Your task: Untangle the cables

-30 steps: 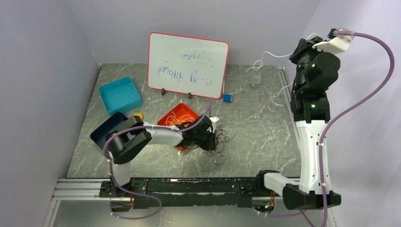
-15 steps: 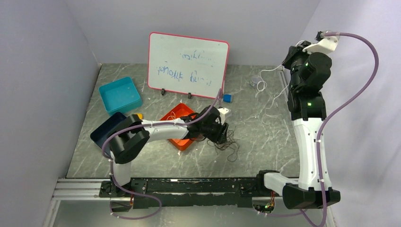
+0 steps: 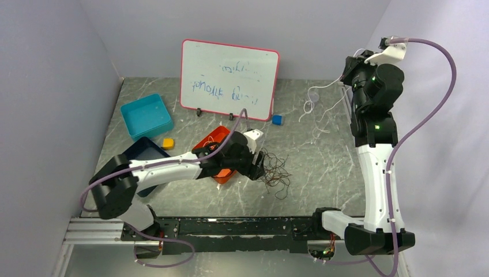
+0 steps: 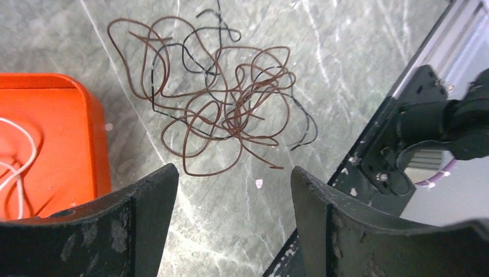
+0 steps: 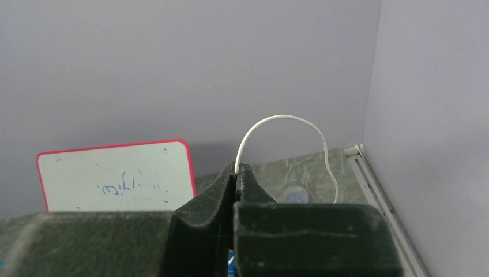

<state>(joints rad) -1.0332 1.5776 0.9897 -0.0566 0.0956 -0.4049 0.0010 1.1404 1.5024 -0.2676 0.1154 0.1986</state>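
Just beyond empty, wide-spread left gripper (image 4: 233, 176), cables (image 4: 248, 101); white cable (image 5: 277, 117) seemingly in clenched right gripper (image 5: 235, 170).

On the grey worktop (image 3: 323, 167), a whiteboard (image 3: 229, 79) stands at the far edge, with a teal bin (image 3: 147, 117) and a dark blue bin (image 3: 144, 151) near the left edge. Toward the middle, a brown-and-black cable tangle (image 3: 278, 175) lies just beside an orange tray (image 3: 211, 139).
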